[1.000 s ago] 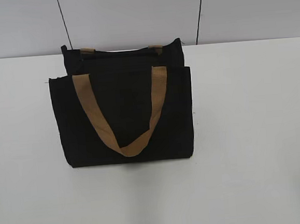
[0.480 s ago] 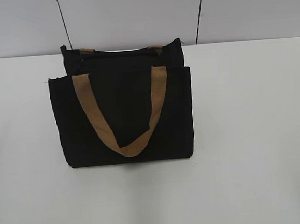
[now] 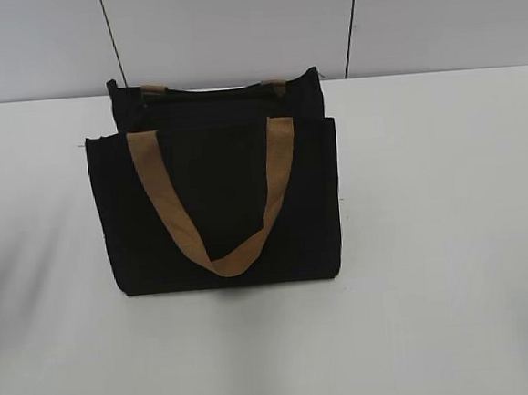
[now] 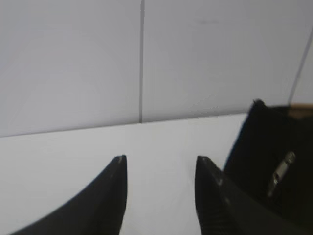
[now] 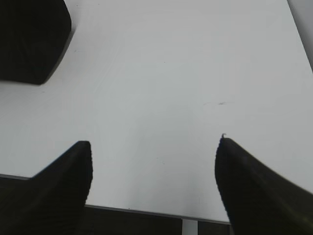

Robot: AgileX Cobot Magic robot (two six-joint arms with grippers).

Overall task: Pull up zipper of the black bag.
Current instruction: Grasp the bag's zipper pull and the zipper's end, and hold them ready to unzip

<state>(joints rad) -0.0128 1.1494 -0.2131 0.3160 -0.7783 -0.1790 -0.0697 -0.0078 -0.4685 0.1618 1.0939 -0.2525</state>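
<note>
Black bag [image 3: 219, 206] stands upright on the white table [image 3: 450, 238], centre of the exterior view, slightly toward 11 o'clock from frame centre. Front tan handle [image 3: 211, 202] droops down over the front panel in a V; the rear tan handle [image 3: 153, 89] just peeks above the top edge at 12 o'clock of the bag. Zipper line itself too dark to trace in the exterior view. In the left wrist view the silver pull tab [image 4: 282, 172] of the zipper hangs tilted on the bag's end face, at 3 o'clock of the frame.

Left gripper [image 4: 159, 169] is spread apart, nothing between its fingers, hovering over bare table with the bag just beside its right finger [image 4: 215, 196]; touching or not, cannot tell. A dark sliver at 9 o'clock in the exterior view may be this arm, too little shows.

Right gripper [image 5: 154, 147] is spread wide, empty, over bare table near the table edge; bag corner sits at 10 o'clock, well apart.
</note>
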